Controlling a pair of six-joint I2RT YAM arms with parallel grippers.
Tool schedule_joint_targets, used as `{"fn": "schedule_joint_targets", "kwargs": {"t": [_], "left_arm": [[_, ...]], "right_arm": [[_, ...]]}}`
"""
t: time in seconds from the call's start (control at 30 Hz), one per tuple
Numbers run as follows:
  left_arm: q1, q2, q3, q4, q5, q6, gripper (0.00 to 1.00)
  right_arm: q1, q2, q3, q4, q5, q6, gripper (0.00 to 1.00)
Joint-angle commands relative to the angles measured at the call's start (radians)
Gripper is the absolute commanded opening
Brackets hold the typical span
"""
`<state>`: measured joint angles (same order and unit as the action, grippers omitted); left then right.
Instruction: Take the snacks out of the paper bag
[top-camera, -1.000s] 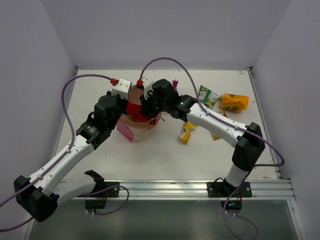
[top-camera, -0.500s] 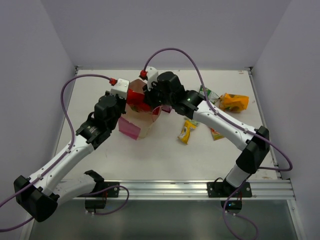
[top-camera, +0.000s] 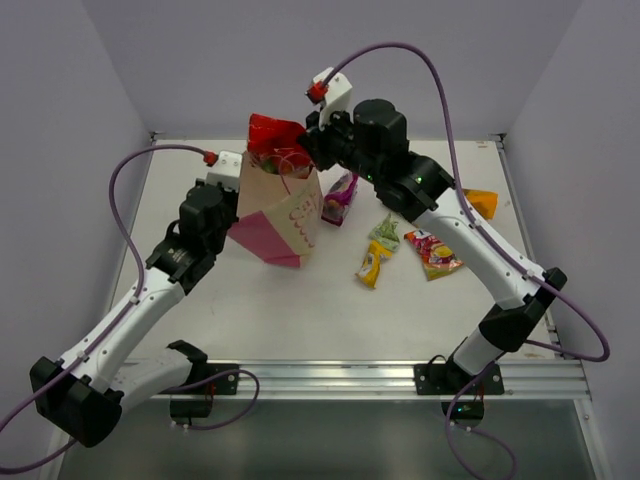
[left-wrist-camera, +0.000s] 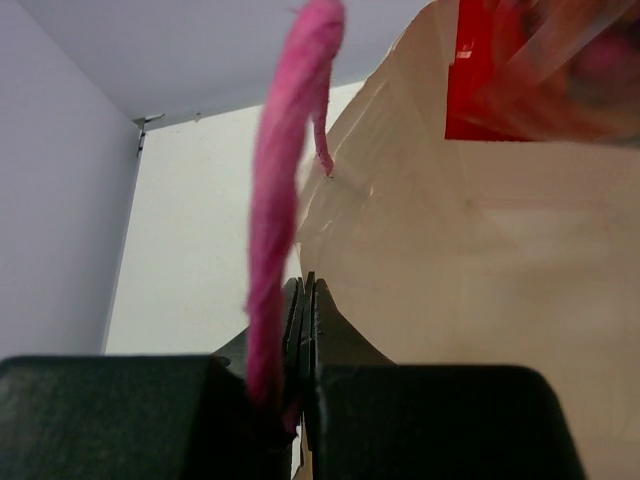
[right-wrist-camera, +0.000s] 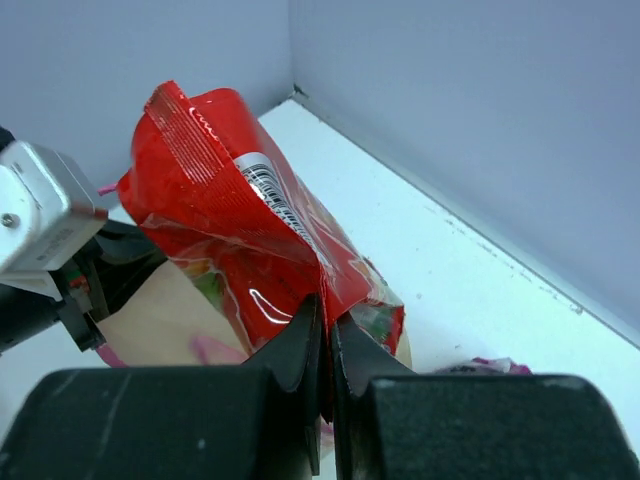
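Note:
The tan paper bag with a pink side panel stands tilted at the table's middle left. My left gripper is shut on its left rim, by the pink cord handle. In the left wrist view the bag's wall fills the right side beyond the closed jaws of the left gripper. My right gripper is shut on a red snack packet and holds it over the bag's mouth. Purple, green, yellow, pink-red and orange snacks lie on the table to the right.
The white table is walled in at the back and on both sides. A metal rail runs along its near edge by the arm bases. Purple cables loop above both arms.
My right gripper has risen with the red packet, drawing it up out of the bag. The bag has been pulled more upright by the left gripper, and the right arm has swung off the loose packets.

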<state>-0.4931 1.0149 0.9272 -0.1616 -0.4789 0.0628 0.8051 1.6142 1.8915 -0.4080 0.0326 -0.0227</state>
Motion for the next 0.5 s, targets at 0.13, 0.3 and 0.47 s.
{"fn": "schedule_joint_targets", "kwargs": {"t": [0.13,0.3,0.47], "left_arm": [[0.031,-0.006,0.018,-0.015,0.048,-0.052,0.0],[0.031,-0.038,-0.002,0.023,0.158,-0.052,0.0],[0.034,-0.026,0.024,-0.025,0.065,-0.054,0.0]], "right_arm": [[-0.05,-0.002,0.202,0.17,-0.023,0.069,0.0],[-0.052,0.013,0.095,0.265,-0.092,0.153,0.0],[-0.06,0.017,0.07,0.287,-0.077,0.182,0.0]]}}
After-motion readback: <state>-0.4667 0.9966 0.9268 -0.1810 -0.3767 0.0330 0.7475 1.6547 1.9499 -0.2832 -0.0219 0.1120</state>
